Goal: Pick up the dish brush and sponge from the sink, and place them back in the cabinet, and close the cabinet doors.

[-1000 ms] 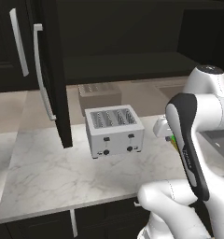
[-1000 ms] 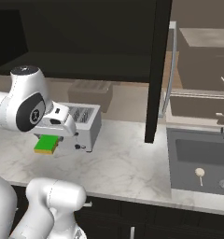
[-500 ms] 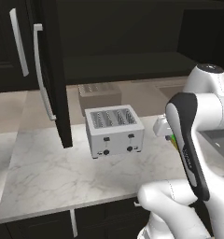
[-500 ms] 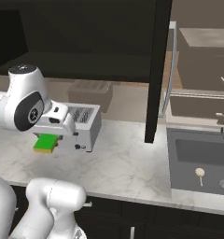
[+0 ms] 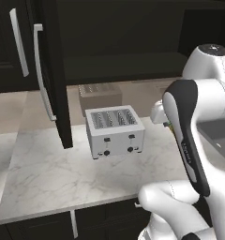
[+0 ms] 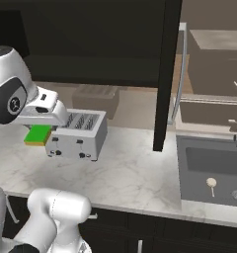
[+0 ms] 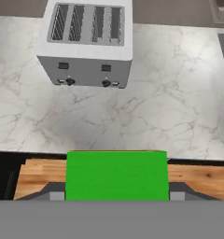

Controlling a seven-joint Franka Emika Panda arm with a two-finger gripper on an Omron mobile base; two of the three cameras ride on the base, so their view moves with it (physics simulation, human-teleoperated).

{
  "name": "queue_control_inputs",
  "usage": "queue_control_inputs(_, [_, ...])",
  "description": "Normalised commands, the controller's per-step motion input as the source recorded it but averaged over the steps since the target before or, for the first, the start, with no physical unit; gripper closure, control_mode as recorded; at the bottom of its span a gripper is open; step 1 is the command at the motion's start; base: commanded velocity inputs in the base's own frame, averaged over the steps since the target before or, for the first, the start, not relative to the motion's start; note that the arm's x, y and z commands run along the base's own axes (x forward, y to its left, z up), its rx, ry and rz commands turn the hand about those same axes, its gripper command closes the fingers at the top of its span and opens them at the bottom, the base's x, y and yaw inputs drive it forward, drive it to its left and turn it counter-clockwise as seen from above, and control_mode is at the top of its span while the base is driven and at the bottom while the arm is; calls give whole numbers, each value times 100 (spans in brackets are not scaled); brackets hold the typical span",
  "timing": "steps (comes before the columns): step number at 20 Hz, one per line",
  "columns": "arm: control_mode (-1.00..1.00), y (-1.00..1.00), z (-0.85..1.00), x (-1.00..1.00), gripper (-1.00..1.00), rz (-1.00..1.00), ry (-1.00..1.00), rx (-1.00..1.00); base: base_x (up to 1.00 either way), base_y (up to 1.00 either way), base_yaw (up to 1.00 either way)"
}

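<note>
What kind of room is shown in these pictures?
It looks like a kitchen, a rendered one. A toaster stands on a marble counter, a dark sink is set into the counter, and black cabinet doors hang open above.

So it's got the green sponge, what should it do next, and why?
Probably lift the sponge up toward the open cabinet. The fingers grip it well above the counter in front of the toaster, while the dish brush lies in the sink.
</note>
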Motion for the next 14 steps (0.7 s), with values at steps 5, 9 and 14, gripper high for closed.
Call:
queue_control_inputs(5, [-100, 1, 47, 0, 100, 0, -7, 0, 0, 0, 0])
queue_control_inputs(9, [-100, 9, 41, 5, 100, 0, -6, 0, 0, 0, 0])
queue_control_inputs(14, [-100, 11, 39, 6, 100, 0, -9, 0, 0, 0, 0])
